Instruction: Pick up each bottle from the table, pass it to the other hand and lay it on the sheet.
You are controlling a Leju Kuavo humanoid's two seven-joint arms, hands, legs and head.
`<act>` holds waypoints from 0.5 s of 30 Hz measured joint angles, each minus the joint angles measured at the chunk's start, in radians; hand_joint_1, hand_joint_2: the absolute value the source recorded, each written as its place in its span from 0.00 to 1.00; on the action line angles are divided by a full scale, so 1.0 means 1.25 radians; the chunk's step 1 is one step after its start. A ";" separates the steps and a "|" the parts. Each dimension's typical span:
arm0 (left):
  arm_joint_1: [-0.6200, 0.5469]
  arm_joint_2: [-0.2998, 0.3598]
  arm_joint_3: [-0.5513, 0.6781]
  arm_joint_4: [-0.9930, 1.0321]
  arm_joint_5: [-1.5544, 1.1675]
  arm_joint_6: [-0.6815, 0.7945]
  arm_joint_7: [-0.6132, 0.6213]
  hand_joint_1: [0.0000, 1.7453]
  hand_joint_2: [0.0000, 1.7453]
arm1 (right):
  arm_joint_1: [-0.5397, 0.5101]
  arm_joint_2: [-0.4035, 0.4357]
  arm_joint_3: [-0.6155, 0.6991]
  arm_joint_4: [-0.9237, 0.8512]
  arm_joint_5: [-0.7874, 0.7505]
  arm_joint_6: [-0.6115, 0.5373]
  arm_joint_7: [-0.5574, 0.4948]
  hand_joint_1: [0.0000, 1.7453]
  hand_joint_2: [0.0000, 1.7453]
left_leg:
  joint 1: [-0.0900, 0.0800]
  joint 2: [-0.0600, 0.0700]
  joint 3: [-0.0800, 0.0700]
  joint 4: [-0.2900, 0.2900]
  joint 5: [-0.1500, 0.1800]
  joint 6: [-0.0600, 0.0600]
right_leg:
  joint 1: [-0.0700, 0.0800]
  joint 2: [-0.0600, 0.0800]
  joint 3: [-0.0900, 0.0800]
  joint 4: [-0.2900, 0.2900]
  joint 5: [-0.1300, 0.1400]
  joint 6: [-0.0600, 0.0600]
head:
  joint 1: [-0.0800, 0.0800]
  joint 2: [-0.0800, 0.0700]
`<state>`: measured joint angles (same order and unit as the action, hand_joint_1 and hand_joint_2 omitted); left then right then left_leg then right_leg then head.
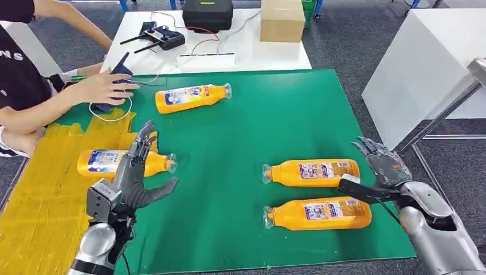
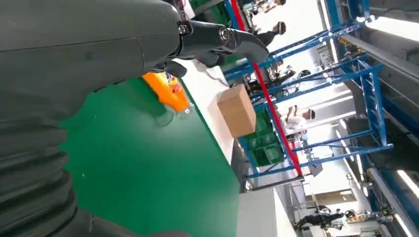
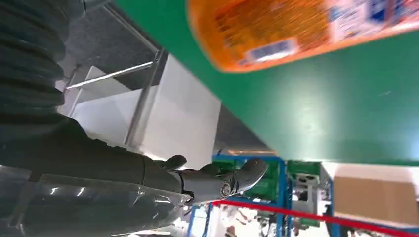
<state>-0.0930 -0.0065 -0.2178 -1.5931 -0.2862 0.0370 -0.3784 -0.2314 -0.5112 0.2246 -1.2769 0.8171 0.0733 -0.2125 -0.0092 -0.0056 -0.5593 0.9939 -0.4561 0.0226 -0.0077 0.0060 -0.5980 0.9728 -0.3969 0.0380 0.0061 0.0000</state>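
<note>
Green table (image 1: pixel 240 143), yellow sheet (image 1: pixel 40 189) taped over its left end: that is our field. We count four orange bottles lying flat. One (image 1: pixel 123 162) lies at the sheet's edge, partly on it, just behind our left hand (image 1: pixel 137 177). One (image 1: pixel 192 97) lies farther back on the green. Two lie on the right, a far one (image 1: pixel 312 172) and a near one (image 1: pixel 318 213).

Our left hand is empty, fingers spread, held above the table beside the sheet bottle. Our right hand (image 1: pixel 378 172) is empty too, fingers apart, just off the base ends of the right pair.

We judge we are between bottles, with a fresh pick-up due. The right hand needs to come down around a right bottle's body, lift it, and meet the left hand over the middle.

The head view alone shows a person's hand (image 1: pixel 106 86) on a dark device (image 1: pixel 117 77) at the far left. The right wrist view brings one bottle's base close, though blurred. The left wrist view catches an orange bottle past our fingers (image 2: pixel 222 39), and a cardboard box (image 2: pixel 237 111) beyond.
</note>
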 measured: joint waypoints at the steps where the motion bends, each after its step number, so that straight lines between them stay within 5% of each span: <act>1: 0.000 -0.001 -0.002 0.002 0.003 0.000 0.001 0.00 1.00 | -0.006 0.007 0.009 0.010 0.001 -0.004 0.000 0.00 1.00 | 0.000 0.000 0.000 0.000 0.000 0.000 | 0.000 0.000 0.000 0.000 0.000 0.000 | 0.000 0.000; 15: -0.007 -0.012 -0.004 0.016 0.025 -0.006 0.005 0.00 1.00 | -0.074 0.089 0.111 0.158 0.059 -0.038 0.034 0.00 1.00 | 0.000 0.000 0.000 0.000 0.000 0.000 | 0.000 0.000 0.000 0.000 0.000 0.000 | 0.000 0.000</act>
<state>-0.1023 -0.0217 -0.2232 -1.5728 -0.2545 0.0294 -0.3723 -0.3233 -0.3998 0.3635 -1.0796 0.8907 0.0256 -0.1706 -0.0092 -0.0057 -0.5593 0.9939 -0.4561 0.0226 -0.0078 0.0059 -0.5981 0.9728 -0.3969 0.0380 0.0061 0.0000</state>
